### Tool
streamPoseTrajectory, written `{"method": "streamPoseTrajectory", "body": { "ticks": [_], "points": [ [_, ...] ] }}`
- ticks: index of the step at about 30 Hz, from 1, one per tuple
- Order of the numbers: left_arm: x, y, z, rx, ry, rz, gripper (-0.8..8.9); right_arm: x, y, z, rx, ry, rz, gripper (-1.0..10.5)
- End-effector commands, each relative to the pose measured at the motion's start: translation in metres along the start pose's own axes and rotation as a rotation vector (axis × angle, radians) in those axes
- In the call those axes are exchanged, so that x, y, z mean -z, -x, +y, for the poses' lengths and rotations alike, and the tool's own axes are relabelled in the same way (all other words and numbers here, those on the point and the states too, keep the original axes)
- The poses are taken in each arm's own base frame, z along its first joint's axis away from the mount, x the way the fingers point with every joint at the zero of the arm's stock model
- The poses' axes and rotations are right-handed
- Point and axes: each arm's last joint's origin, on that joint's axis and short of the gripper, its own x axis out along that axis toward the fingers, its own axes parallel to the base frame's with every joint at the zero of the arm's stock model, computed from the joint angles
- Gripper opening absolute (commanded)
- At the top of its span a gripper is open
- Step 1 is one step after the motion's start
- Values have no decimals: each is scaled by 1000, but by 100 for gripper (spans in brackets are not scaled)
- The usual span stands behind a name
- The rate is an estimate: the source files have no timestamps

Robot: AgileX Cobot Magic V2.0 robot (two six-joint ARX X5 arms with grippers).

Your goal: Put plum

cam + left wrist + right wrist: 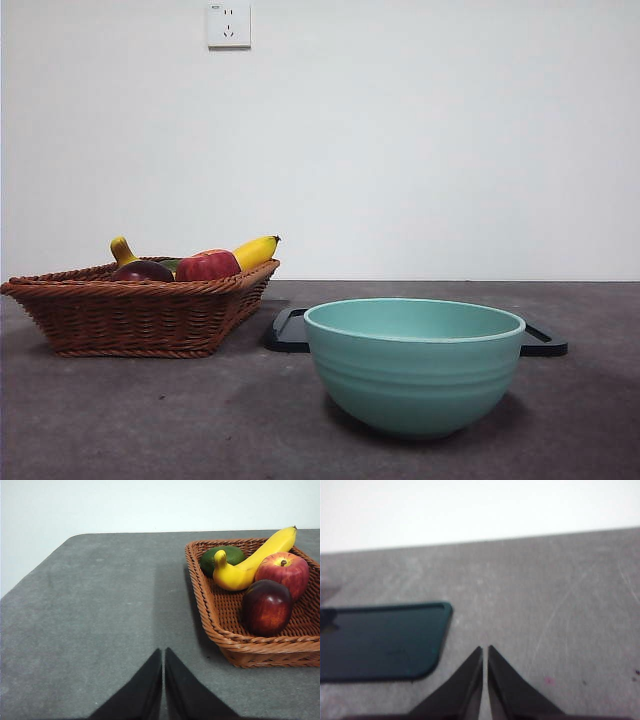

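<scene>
1. Your left gripper (163, 652) has its jaws pressed together, holding nothing. It hangs over bare table (100, 610), off to the side of the basket (210, 615) and apart from it.
2. Your right gripper (485, 649) is the same: jaws pressed together, nothing between them, over bare table just beside a corner of the dark tray (380, 642).
3. Neither arm shows in the front view, so go by the wrist views.
4. The plum (266, 606) sits inside the basket, at the corner nearest the left gripper, close to the rim. It is dark maroon and glossy.
5. The red apple (283, 572) is right behind the plum, touching or nearly touching; you can't tell which.
6. The banana (252, 560) lies diagonally across the basket, past the apple, with its stem end curling up near the avocado (222, 557) at the basket's far corner.
7. In the front view the basket (140, 315) sits left of the teal bowl (415, 365), and the plum (142, 270) just peeks over the basket rim beside the apple (208, 265).
8. The bowl stands in front of the tray (290, 335), well apart from the basket.
</scene>
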Motion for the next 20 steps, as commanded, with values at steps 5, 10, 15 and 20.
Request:
{"method": "streamPoseTrajectory", "body": {
  "ticks": [5, 10, 15, 20],
  "points": [
    [7, -2, 0, -2, 4, 25, 8, -3, 0, 0, -2, -16, -40, 5],
    [7, -2, 0, -2, 4, 25, 8, -3, 0, 0, -2, -16, -41, 5],
    [7, -2, 0, -2, 4, 25, 8, -3, 0, 0, -2, -16, -41, 5],
    [7, -2, 0, -2, 4, 25, 8, -3, 0, 0, -2, -16, -41, 5]
  ]
}}
